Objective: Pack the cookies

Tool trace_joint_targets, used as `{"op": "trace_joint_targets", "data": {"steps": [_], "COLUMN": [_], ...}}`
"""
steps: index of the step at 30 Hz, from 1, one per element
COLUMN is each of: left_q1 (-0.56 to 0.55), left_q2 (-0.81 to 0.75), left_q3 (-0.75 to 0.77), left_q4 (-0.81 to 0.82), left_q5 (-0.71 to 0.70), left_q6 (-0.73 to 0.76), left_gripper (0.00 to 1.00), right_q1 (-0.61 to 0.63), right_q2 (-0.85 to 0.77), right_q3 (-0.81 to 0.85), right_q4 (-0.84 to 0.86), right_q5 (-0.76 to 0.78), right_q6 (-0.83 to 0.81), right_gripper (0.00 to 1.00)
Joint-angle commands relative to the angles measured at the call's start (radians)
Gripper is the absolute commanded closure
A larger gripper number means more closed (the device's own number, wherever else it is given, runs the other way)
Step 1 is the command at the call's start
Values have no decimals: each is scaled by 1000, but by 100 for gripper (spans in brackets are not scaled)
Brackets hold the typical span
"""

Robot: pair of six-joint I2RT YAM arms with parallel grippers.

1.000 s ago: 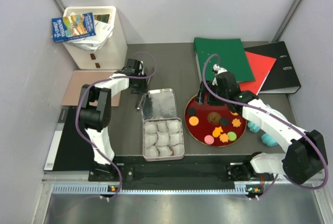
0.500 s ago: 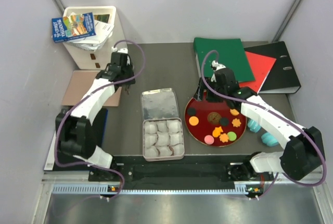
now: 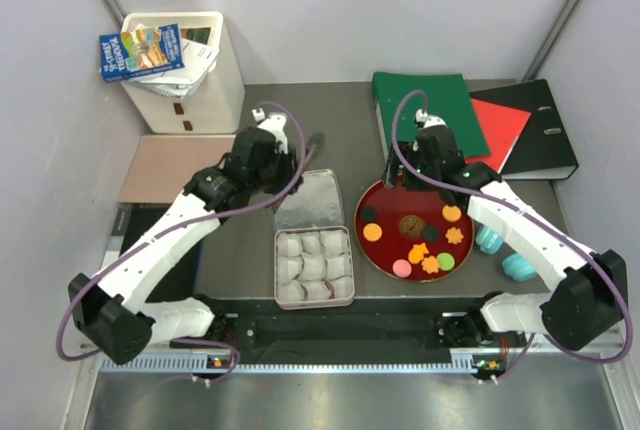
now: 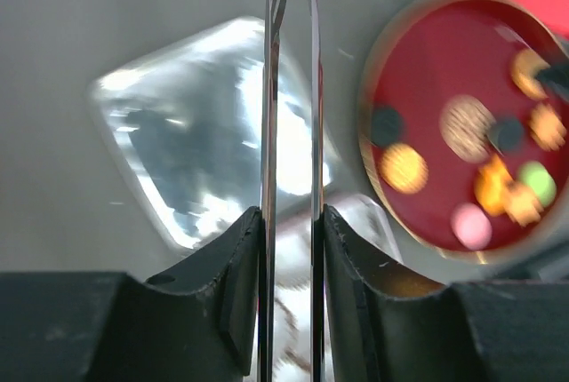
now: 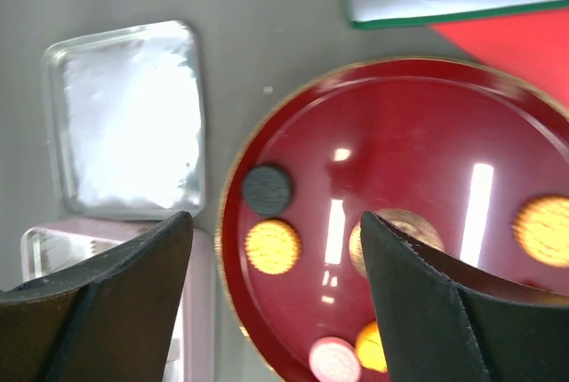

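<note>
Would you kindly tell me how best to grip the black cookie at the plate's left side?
Likely its rim, from straight above: the black cookie lies flat on the red plate, so only its edges are pinchable; mind the orange cookie beside it.

Glossy red plate (image 5: 409,124), shiny metal lid (image 5: 129,120), matt grey table (image 5: 267,9)
</note>
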Motion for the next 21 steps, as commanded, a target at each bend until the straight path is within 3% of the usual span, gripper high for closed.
{"op": "trace_joint_targets", "data": {"steps": [1, 7, 9, 12, 21], "left_q1": [-169, -268, -298, -355, -493], "left_q2": [-49, -21, -6, 12, 81], "left_q3": [7, 17, 24, 25, 34], "left_q4": [-21, -34, -36, -39, 12], "left_q5": [36, 39, 39, 39, 75], "left_q6": [2, 15, 23, 34, 26], "left_gripper": [63, 63, 63, 63, 60], "right_q1": [11, -17, -35, -59, -63], "right_q2": [-103, -203, -230, -286, -470], "right_q3": [39, 36, 31, 23, -29], "right_q4": [-55, -121, -141, -197, -355], "right_q5": [155, 212, 226, 236, 328], "right_q6": [-18, -10, 3, 20, 79], "right_gripper": [23, 19, 11, 6, 6]}}
